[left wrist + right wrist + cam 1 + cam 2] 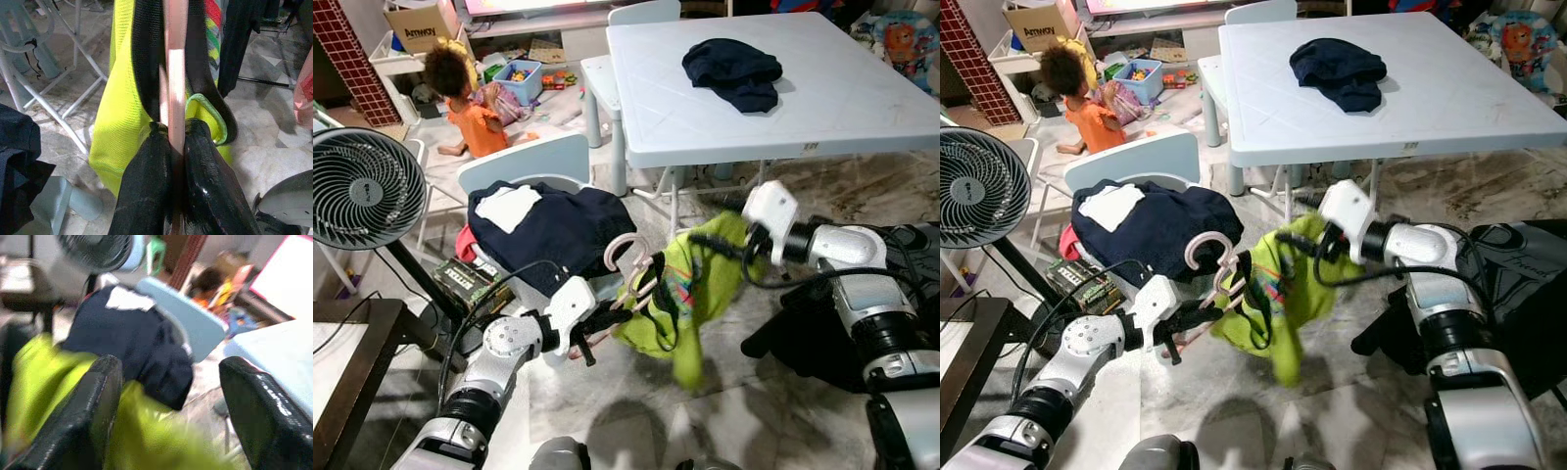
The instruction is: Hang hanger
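A pink plastic hanger (625, 257) carries a yellow-green garment (690, 294) with black trim that hangs low over the marble floor. My left gripper (603, 320) is shut on the hanger's lower part; in the left wrist view both black fingers (146, 186) press on the pink bar (175, 73). My right gripper (707, 241) is at the garment's upper right edge. Its fingers (93, 411) stand wide apart in the blurred right wrist view, with green cloth (44, 377) beneath them.
A pale chair (524, 162) piled with navy clothes (558, 225) stands just behind the hanger. Further back is a white table (862, 108) with a dark garment (734, 70). A fan (362, 186) stands left, a black bag (813, 333) right, and a child (470, 98) sits beyond.
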Available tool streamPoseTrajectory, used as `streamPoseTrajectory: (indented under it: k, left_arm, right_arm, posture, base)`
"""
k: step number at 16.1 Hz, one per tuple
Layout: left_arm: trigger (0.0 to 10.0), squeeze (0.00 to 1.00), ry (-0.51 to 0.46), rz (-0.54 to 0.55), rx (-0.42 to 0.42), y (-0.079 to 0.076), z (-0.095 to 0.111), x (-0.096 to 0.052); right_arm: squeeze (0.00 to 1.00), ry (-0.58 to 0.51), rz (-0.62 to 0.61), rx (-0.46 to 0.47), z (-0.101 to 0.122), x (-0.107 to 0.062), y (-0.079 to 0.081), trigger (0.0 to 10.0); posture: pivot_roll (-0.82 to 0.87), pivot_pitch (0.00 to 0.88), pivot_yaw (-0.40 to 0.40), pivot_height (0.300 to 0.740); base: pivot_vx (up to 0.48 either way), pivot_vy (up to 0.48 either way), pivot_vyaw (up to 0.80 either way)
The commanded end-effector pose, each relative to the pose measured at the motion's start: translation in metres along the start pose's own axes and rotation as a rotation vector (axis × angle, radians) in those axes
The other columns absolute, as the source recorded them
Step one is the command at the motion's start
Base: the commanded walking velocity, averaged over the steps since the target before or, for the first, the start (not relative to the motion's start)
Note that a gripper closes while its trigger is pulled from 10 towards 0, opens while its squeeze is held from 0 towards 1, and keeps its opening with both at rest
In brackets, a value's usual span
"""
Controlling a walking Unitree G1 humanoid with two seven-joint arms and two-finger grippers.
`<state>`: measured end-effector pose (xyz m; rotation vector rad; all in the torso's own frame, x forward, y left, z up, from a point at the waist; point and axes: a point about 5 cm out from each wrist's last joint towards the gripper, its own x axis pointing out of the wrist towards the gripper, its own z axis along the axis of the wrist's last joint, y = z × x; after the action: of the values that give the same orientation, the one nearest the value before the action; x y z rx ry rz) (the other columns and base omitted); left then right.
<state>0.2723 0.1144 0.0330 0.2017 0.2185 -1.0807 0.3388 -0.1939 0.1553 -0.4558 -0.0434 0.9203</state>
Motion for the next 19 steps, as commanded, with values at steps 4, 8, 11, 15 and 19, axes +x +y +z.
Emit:
streamPoseTrajectory:
  k: [4, 8, 11, 15, 19]
  left_arm:
    - [0.0, 0.0, -0.042, 0.023, 0.01, 0.005, 0.01, 0.0]
    - [0.0, 0.0, -0.041, 0.03, 0.012, 0.006, 0.01, 0.0]
    - [0.0, 0.0, -0.038, 0.071, 0.018, 0.01, 0.01, -0.001]
    - [0.0, 0.0, -0.046, 0.203, -0.015, 0.023, 0.01, -0.006]
    - [0.0, 0.0, -0.046, 0.19, -0.003, 0.024, 0.013, -0.005]
  right_arm:
    - [1.0, -0.119, -0.148, 0.051, 0.015, -0.001, -0.019, 10.0]
    - [0.6, -0.137, -0.221, 0.054, 0.017, -0.009, -0.027, 10.0]
    - [0.0, -0.135, -0.383, 0.018, 0.02, -0.03, -0.043, 10.0]
    - [0.92, 0.011, -0.548, 0.143, -0.017, -0.067, -0.04, 10.0]
    - [0.0, 0.371, -0.13, 0.198, -0.067, -0.084, 0.013, 10.0]
  posture:
    - [-0.06, 0.0, 0.031, 0.74]
    - [-0.07, 0.0, 0.033, 0.74]
    - [-0.06, 0.0, 0.03, 0.74]
    - [-0.07, 0.0, 0.032, 0.74]
    - [-0.07, 0.0, 0.04, 0.74]
  base:
    - [0.0, 0.0, 0.0]
    - [0.0, 0.0, 0.0]
    - [0.0, 0.0, 0.0]
    - [0.0, 0.0, 0.0]
    - [0.0, 0.0, 0.0]
